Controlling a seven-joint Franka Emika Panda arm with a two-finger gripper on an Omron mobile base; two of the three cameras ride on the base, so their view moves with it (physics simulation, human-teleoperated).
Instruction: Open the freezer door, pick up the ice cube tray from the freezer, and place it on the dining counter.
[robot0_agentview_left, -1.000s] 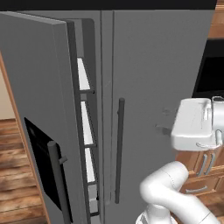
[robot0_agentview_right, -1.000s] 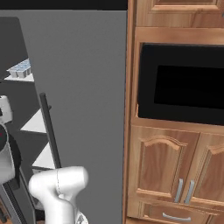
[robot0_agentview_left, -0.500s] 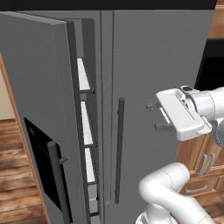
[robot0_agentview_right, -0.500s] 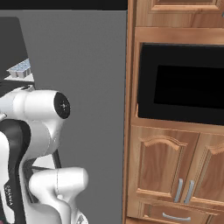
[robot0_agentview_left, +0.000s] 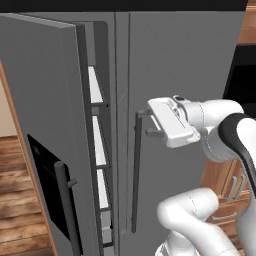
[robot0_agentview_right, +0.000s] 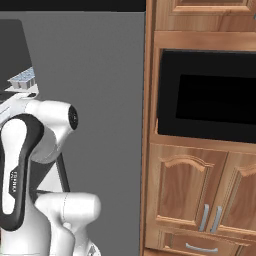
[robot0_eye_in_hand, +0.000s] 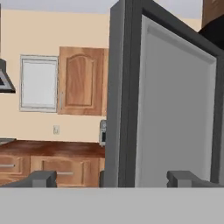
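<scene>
Wood cabinets (robot0_agentview_right: 200, 200) and a black built-in oven (robot0_agentview_right: 210, 97) stand to the right of the grey side-by-side fridge. In the left base view the freezer door (robot0_agentview_left: 45, 115), with its black dispenser panel (robot0_agentview_left: 47, 185) and dark bar handle (robot0_agentview_left: 65, 200), stands partly swung out toward the camera. Behind its edge the freezer (robot0_agentview_left: 100, 150) shows as a narrow gap with white shelves (robot0_agentview_left: 95, 87) one above another. The plain fridge door (robot0_agentview_left: 185, 65) beside it is closed, its dark vertical handle (robot0_agentview_left: 136, 175) running down near its left edge.

The tool (robot0_agentview_left: 150, 122) hangs in front of that plain door, just beside the top of its handle, fingers pointing left toward the freezer gap. Its fingertips (robot0_eye_in_hand: 41, 178) sit far apart in the hand view, spread wide and holding nothing, with the open door's edge between them.

The ice cube tray (robot0_agentview_right: 22, 78) rests on a shelf high in the freezer, seen at the left of the right base view above the arm.
</scene>
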